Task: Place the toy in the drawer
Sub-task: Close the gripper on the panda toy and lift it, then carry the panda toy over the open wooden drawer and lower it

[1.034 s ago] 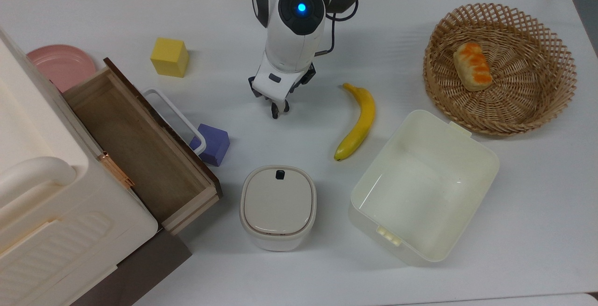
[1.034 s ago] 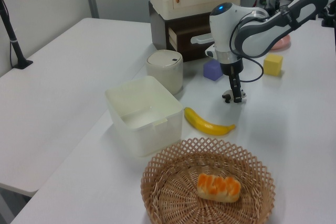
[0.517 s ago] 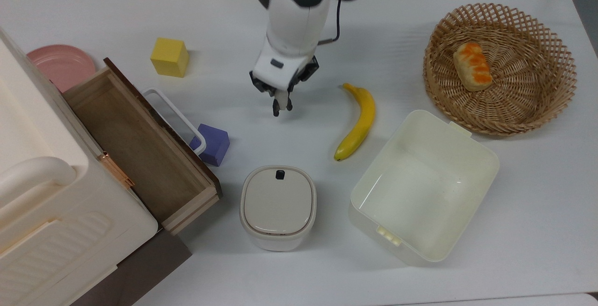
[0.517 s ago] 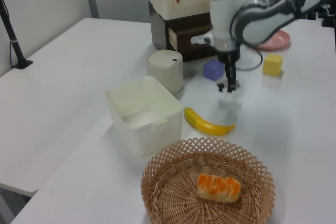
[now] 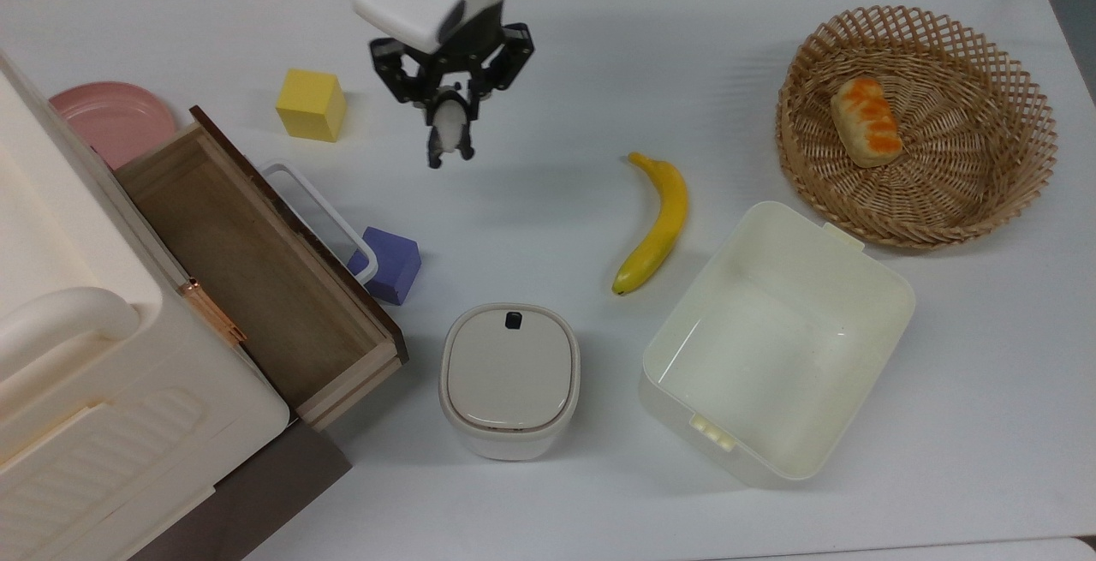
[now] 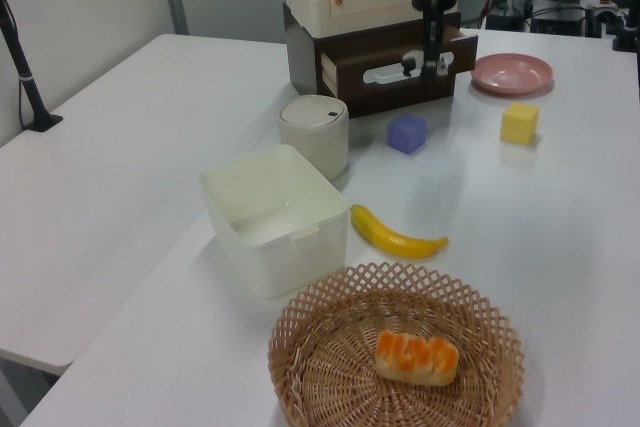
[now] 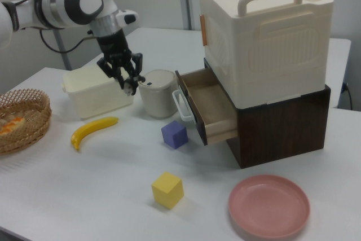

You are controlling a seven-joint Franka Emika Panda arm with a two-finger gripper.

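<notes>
My gripper (image 5: 449, 140) hangs high above the white table, shut on the toy (image 5: 445, 119), a tiny black-and-white panda that dangles between the fingers. In the left view the gripper (image 6: 431, 59) and the toy (image 6: 433, 66) show in front of the cabinet. The right view has the gripper (image 7: 128, 83) holding the toy (image 7: 132, 86) beside the lidded pot. The drawer (image 5: 257, 278) stands pulled open at the top view's left, its wooden inside bare, with a white loop handle (image 5: 321, 205) on its front. The open drawer (image 7: 211, 105) also shows under the cream cabinet.
A yellow cube (image 5: 311, 104) and a purple cube (image 5: 390, 264) lie near the drawer front. A lidded cream pot (image 5: 509, 379), a banana (image 5: 658, 223), a cream tub (image 5: 775, 343), a basket (image 5: 1010, 81) with bread and a pink plate (image 5: 107, 120) also stand on the table.
The gripper has risen off the table with the toy in it and moved toward the top view's upper left, nearer the yellow cube and the drawer.
</notes>
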